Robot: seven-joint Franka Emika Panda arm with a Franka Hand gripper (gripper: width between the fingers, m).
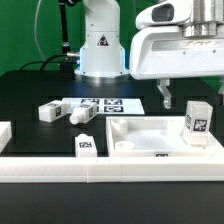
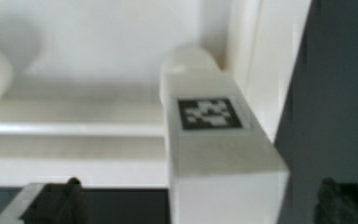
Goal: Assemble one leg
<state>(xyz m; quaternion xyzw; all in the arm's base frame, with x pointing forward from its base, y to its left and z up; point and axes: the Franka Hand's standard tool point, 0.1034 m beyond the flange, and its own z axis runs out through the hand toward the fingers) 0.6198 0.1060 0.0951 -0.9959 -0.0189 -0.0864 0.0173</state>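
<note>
A white leg (image 1: pixel 197 121) with a square marker tag stands upright at the corner of the white tray-like tabletop (image 1: pixel 150 135), on the exterior view's right. My gripper (image 1: pixel 194 98) hangs just above it, open. In the wrist view the leg (image 2: pixel 220 130) lies between my two dark fingertips (image 2: pixel 60 200), with a gap on each side. Neither finger touches it. Three more legs lie loose: two (image 1: pixel 50 110) (image 1: pixel 82 116) near the marker board and one (image 1: pixel 87 146) by the tabletop's near corner.
The marker board (image 1: pixel 103 104) lies flat behind the tabletop. The robot base (image 1: pixel 100 45) stands at the back. A long white rail (image 1: pixel 110 170) runs along the front edge. A white part (image 1: pixel 4 131) shows at the exterior view's left edge.
</note>
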